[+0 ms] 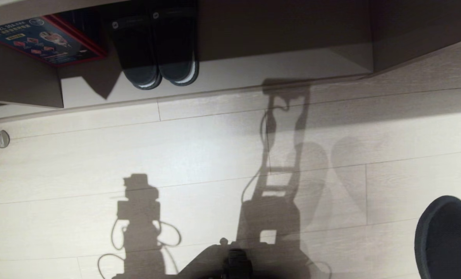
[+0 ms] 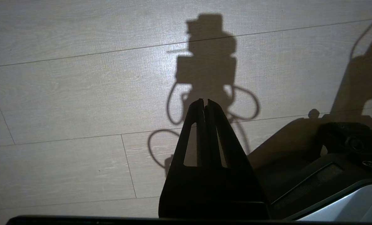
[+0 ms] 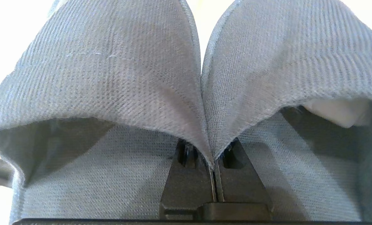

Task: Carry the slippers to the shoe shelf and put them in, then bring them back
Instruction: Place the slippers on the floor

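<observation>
Slippers [image 3: 111, 78]: grey woven fabric, two wide straps bulging side by side, their inner edges pinched together in the right gripper [image 3: 214, 162], fingers clenched on both straps; grey footbeds lie behind. In the head view a rounded dark slipper end [image 1: 447, 236] shows at near right above pale wood-grain floor planks [image 1: 199, 155]. Shoe shelf [image 1: 253, 69] at far side, pale base board, dark inside; black pair with white-edged soles [image 1: 157, 50] sits in it at left, red-edged printed box [image 1: 44, 38] further left. Left gripper [image 2: 204, 104] clenched empty over the floor, black tapered fingers touching
</observation>
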Available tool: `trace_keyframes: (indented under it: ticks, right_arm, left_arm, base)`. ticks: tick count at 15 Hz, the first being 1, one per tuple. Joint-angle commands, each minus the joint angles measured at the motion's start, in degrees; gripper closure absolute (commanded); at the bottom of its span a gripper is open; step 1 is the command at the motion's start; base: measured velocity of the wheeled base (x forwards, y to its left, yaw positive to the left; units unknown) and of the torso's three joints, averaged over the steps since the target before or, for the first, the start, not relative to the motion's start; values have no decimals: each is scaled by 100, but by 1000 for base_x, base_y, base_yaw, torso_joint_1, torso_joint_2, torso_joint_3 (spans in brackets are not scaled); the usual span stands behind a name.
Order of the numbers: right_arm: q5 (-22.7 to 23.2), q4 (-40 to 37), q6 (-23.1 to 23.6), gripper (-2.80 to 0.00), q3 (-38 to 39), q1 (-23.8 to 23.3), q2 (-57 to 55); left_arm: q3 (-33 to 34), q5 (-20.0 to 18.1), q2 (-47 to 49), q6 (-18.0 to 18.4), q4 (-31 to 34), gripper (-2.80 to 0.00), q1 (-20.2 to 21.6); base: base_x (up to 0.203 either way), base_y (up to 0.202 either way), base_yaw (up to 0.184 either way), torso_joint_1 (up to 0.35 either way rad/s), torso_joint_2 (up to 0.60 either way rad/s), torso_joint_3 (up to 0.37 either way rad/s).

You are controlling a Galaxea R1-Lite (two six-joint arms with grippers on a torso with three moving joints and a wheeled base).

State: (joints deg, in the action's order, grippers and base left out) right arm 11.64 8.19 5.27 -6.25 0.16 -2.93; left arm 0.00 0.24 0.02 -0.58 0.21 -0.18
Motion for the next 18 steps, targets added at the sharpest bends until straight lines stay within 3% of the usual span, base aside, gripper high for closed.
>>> trace_keyframes:
  ticks: [1, 6, 8, 12, 14, 18]
  right_arm:
    - [-20, 19, -7, 0, 347, -6, 309]
    - [-955, -359, 130, 0, 625, -16, 311]
    - [-1021, -865, 153, 0, 624, -16, 311]
    - [-1061, -871, 50, 0, 625, -13, 311]
    - [-1076, -854, -333, 0, 625, -7, 311]
    - [-1085, -846, -395, 0, 625, -7, 311]
  left_arm:
    - [9, 2, -2, -4, -3, 0, 1]
    - [9, 2, -2, 5, -3, 0, 1]
    - [9, 2, -2, 5, -3, 0, 1]
    - [9, 2, -2, -21, -3, 0, 1]
    - [9, 2, -2, -21, -3, 0, 1]
    - [9, 2, -2, -21, -3, 0, 1]
  base:
    - [0, 0, 0, 0, 0, 0]
    - [0, 0, 0, 0, 0, 0]
    - [0, 0, 0, 0, 0, 0]
    - [0, 0, 0, 1, 1, 8]
    - [0, 0, 0, 0, 3, 105]
    - [0, 0, 0, 1, 3, 192]
